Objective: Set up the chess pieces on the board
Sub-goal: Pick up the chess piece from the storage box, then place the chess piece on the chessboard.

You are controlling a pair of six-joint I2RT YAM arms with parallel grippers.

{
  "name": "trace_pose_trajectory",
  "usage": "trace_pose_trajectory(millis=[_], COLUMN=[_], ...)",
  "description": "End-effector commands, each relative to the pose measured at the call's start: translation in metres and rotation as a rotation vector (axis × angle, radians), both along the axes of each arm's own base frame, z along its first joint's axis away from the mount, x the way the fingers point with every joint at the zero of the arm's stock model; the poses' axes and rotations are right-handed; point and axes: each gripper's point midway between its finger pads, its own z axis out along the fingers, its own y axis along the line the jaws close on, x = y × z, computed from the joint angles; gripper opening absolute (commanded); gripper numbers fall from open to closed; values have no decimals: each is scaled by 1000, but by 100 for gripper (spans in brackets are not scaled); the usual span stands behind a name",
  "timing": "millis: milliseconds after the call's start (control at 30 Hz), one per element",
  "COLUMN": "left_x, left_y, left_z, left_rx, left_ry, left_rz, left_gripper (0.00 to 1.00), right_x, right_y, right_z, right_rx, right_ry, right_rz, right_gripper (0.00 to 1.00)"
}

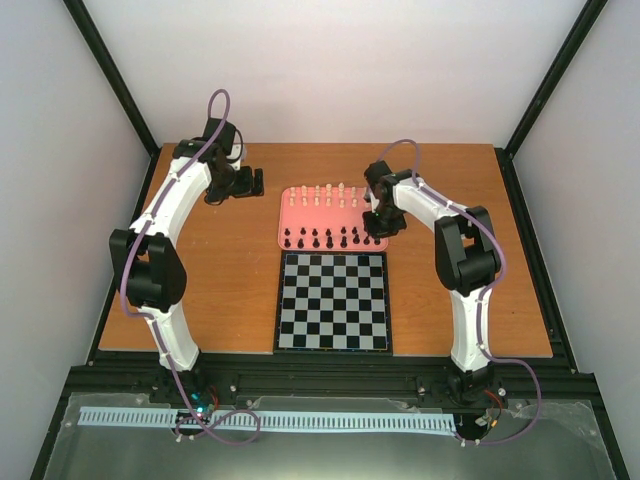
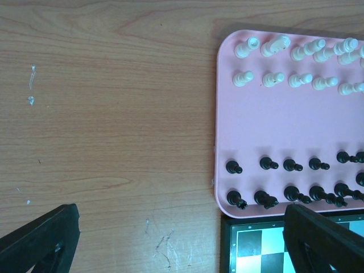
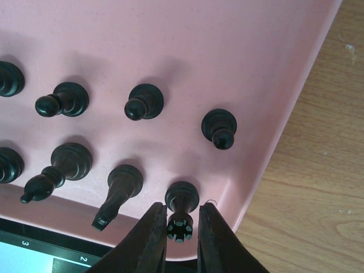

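Black rook (image 3: 180, 226) is flanked closely by the fingers of the right end effector (image 3: 182, 209), which is narrowly parted; whether the rook is actually gripped cannot be told. The right arm (image 1: 440, 215) is stretched forward, wrist turned down over a corner of the pink tray (image 3: 273, 85). Other black chess pieces (image 3: 142, 102) are seen ahead and left of it, the board (image 3: 34, 256) just behind. The left end effector (image 2: 182, 215) is spread wide and empty above the table (image 2: 114, 114).
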Motion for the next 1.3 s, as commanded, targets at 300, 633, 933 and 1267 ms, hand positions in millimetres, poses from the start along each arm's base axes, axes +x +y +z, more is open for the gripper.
trace_pose_trajectory(millis=[300,633,933,1267], left_x=[-1,-1,0,0], left_y=[0,1,0,-3], left_z=[-5,-5,-3,-3], left_rx=[6,8,2,-12], left_ry=[22,23,19,23], left_rz=[9,10,14,11], left_gripper=[100,100,100,100], right_x=[5,8,-15,-76], right_y=[1,1,0,13], right_z=[-9,0,53,43], right_rx=[-1,-2,31,67], right_ry=[16,9,-31,41], right_rz=[8,13,10,55], right_gripper=[18,3,3,3])
